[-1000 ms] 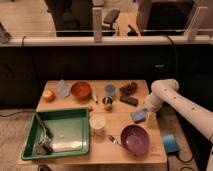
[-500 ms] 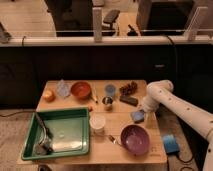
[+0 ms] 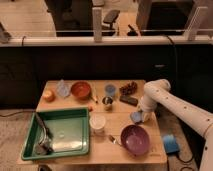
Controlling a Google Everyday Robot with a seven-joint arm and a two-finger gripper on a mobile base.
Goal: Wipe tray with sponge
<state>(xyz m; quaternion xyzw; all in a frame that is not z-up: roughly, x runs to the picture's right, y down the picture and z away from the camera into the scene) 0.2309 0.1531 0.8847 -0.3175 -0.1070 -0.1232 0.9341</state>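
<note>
The green tray (image 3: 80,131) sits at the table's front left, with a dark long-handled utensil (image 3: 42,137) lying along its left side. The light-blue sponge (image 3: 135,117) lies on the table to the right of the tray, just behind the purple bowl (image 3: 135,139). My white arm comes in from the right. My gripper (image 3: 143,115) hangs down at the sponge's right edge, touching or almost touching it.
A white cup (image 3: 98,123) and a spoon (image 3: 113,140) lie between tray and bowl. Behind are a small can (image 3: 107,103), a blue cup (image 3: 110,90), a dark block (image 3: 128,100), an orange bowl (image 3: 81,90) and a fruit (image 3: 48,95). A blue object (image 3: 170,143) lies off the table's right edge.
My arm has shifted a little to the left, bringing the gripper closer to the sponge. The sponge has shifted and turned slightly; the other objects have not moved.
</note>
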